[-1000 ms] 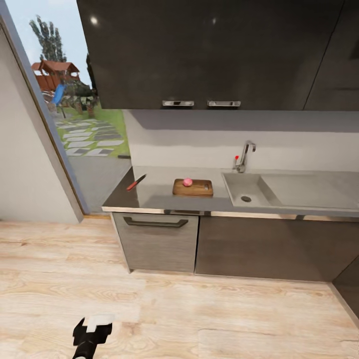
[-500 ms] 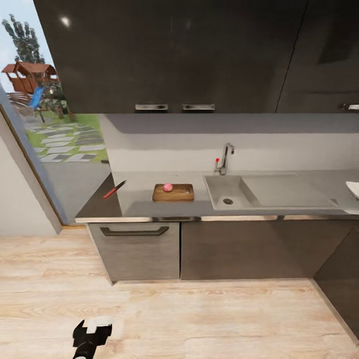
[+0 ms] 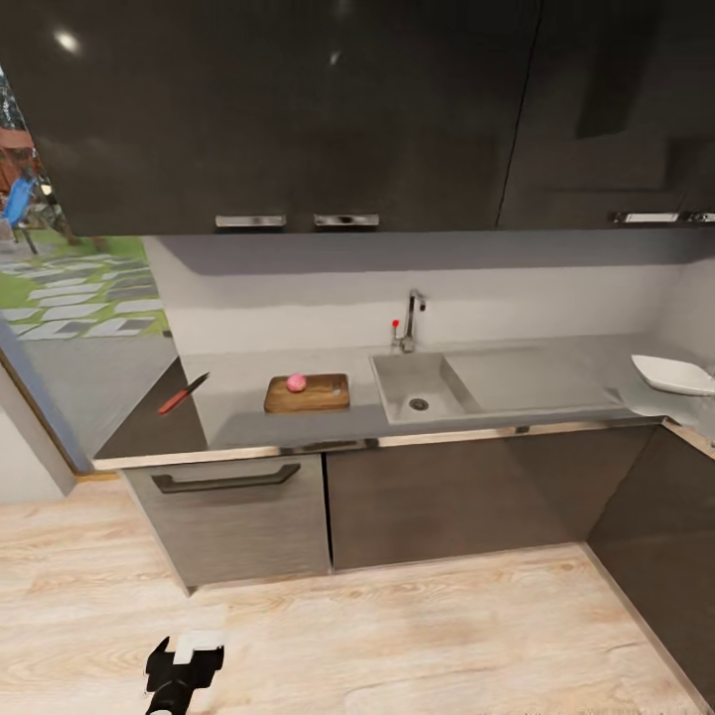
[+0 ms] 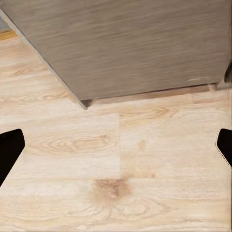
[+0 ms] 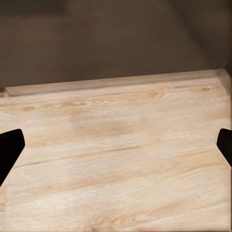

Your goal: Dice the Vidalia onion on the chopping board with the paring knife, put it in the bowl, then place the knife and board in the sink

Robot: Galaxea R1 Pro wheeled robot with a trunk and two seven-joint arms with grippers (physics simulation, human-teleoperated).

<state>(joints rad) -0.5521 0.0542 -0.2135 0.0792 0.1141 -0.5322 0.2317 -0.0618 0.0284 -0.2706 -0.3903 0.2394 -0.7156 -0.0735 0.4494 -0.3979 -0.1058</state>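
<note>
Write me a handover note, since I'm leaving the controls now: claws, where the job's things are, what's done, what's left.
Left claw and right claw: both open, empty, hanging over the pale wood floor.
Small pinkish Vidalia onion: whole, on the brown wooden chopping board, left of the grey rectangular sink.
Red-handled paring knife: on the grey countertop, far left, apart from the board.
White squarish bowl: on the countertop's right end.
Done: onion out of the sink.
Left: approach, take the knife, dice, fill the bowl, put knife and board in the sink.
</note>
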